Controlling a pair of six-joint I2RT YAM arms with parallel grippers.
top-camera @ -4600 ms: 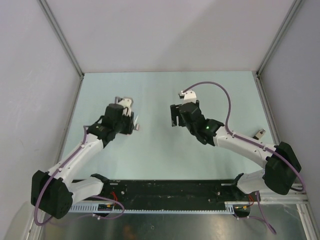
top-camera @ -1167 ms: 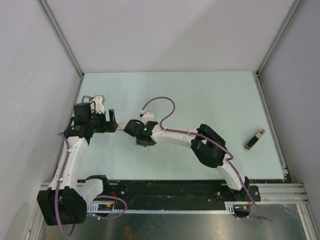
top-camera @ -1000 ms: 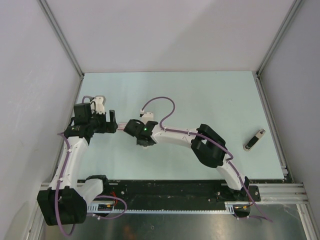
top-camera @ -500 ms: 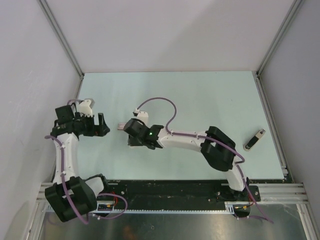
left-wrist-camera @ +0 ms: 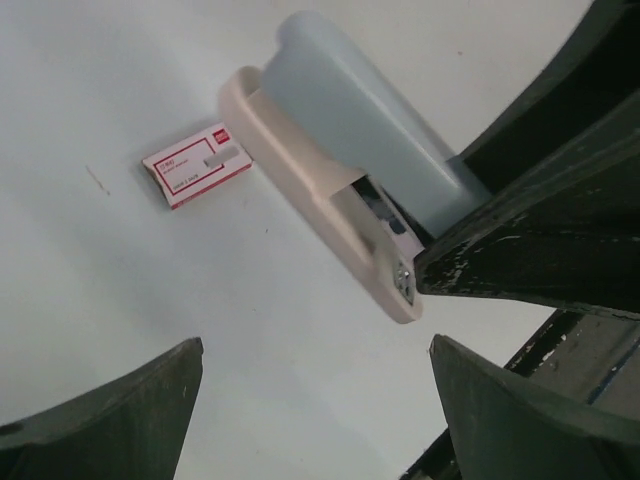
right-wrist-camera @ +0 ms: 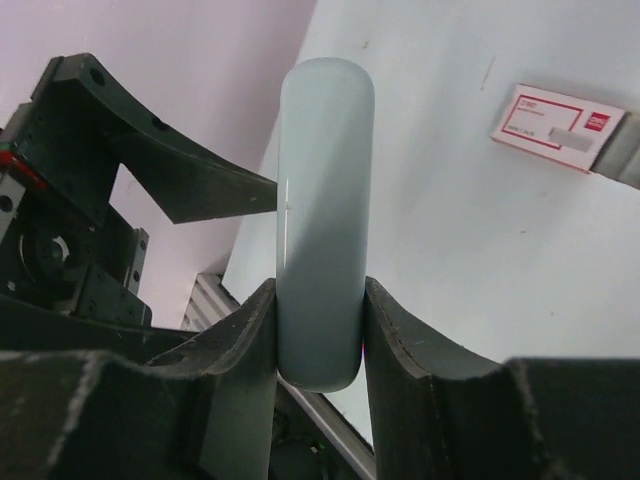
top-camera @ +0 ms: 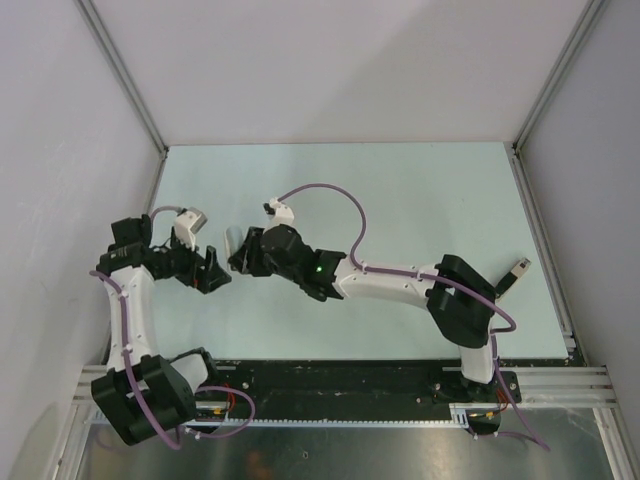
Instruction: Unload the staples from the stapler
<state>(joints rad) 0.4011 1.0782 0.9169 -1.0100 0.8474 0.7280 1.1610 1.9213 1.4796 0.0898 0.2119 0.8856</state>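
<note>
The stapler (right-wrist-camera: 322,200), pale blue-grey on top with a cream base (left-wrist-camera: 330,200), is held off the table by my right gripper (right-wrist-camera: 318,300), which is shut on its rear end. In the top view the stapler (top-camera: 233,243) sticks out leftward from the right gripper (top-camera: 245,255). My left gripper (top-camera: 210,275) stands open just below and left of the stapler's free end, apart from it, with nothing between its fingers (left-wrist-camera: 120,410). A red-and-white box of staples (left-wrist-camera: 196,165) lies flat on the table beyond the stapler, and it shows again in the right wrist view (right-wrist-camera: 557,128).
A small black-and-silver tool (top-camera: 520,266) lies near the table's right edge, partly behind the right arm's elbow (top-camera: 462,305). Grey walls close the table (top-camera: 400,190) in at the back and sides. The black base rail (top-camera: 340,378) runs along the near edge.
The left gripper has drawn back to the left off the stapler's end and now sits wide open. The right arm has reached further left and turned, now carrying the stapler.
</note>
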